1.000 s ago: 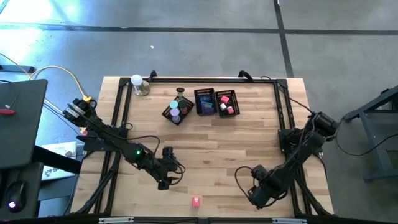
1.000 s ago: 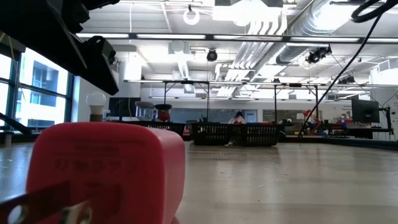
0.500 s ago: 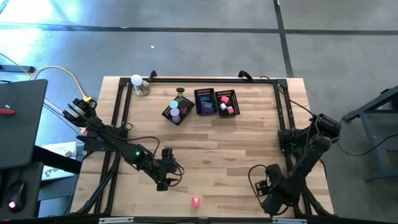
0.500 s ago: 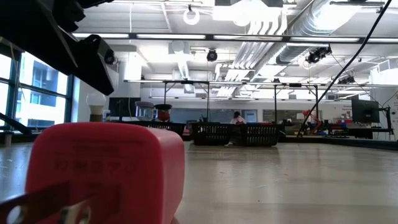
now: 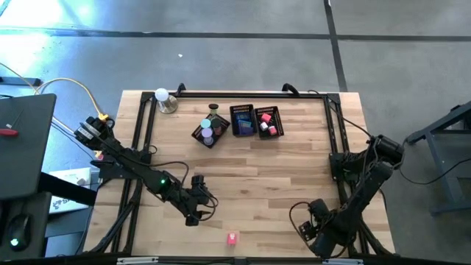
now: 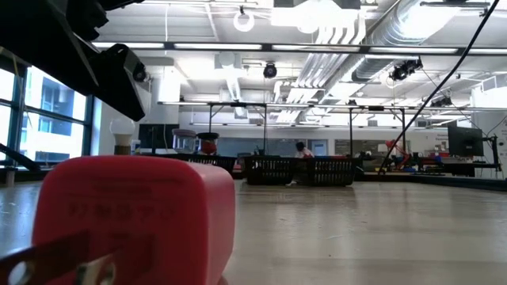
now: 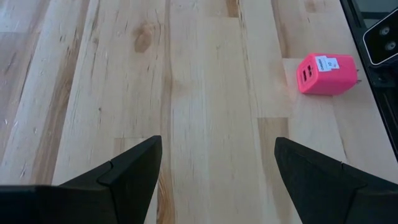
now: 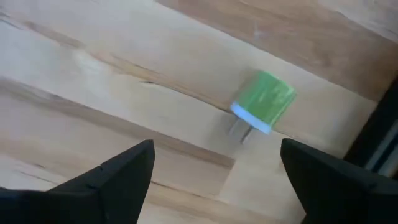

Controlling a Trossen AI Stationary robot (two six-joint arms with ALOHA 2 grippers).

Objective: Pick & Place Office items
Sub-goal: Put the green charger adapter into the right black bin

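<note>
A pink plug-in charger block (image 5: pixel 232 238) lies flat on the table near its near edge; it fills the low view's left (image 6: pixel 135 222). My left gripper (image 5: pixel 195 215) hovers open to its left, and the charger (image 7: pixel 326 73) lies ahead of and beside the open fingers (image 7: pixel 217 140). My right gripper (image 5: pixel 303 230) is open near the near right corner. A small green plug (image 8: pixel 264 101) lies on the wood ahead of it (image 8: pixel 216 143), prongs toward the gripper. This plug does not show in the high view. More colourful pieces sit in the baskets.
Three black mesh baskets (image 5: pixel 210 132) (image 5: pixel 243 121) (image 5: pixel 268 121) stand in a row toward the far edge, with small pieces inside. A white ball on a metal base (image 5: pixel 163 99) stands at the far left corner. Black frame rails (image 5: pixel 335 140) run along the table's sides. Bare wood lies between the arms.
My right gripper has turned a little near the table's near right corner. It stays open. The pink charger has not moved.
</note>
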